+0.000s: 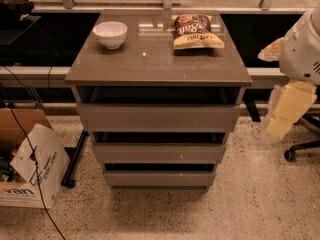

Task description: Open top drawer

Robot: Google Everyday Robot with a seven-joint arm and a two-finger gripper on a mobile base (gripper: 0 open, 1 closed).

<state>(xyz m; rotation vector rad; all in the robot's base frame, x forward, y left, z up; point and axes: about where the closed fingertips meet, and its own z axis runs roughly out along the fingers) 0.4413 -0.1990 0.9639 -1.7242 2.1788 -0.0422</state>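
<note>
The top drawer [159, 118] is the widest grey-brown flat front of the cabinet, just under the cabinet top [150, 64], with a dark gap above it. Two narrower-looking matching fronts [159, 153] [159, 178] sit below it. My arm's white housing [302, 49] is at the right edge of the view. My cream-coloured gripper [287, 115] hangs beneath it, to the right of the cabinet at about the top drawer's height, apart from the drawer and holding nothing that I can see.
A white bowl [110, 34] and a chip bag [196, 32] lie on the cabinet top. An open cardboard box [30, 169] and cables lie on the floor at the left. An office chair base [300, 149] stands at the right. A dark counter runs behind.
</note>
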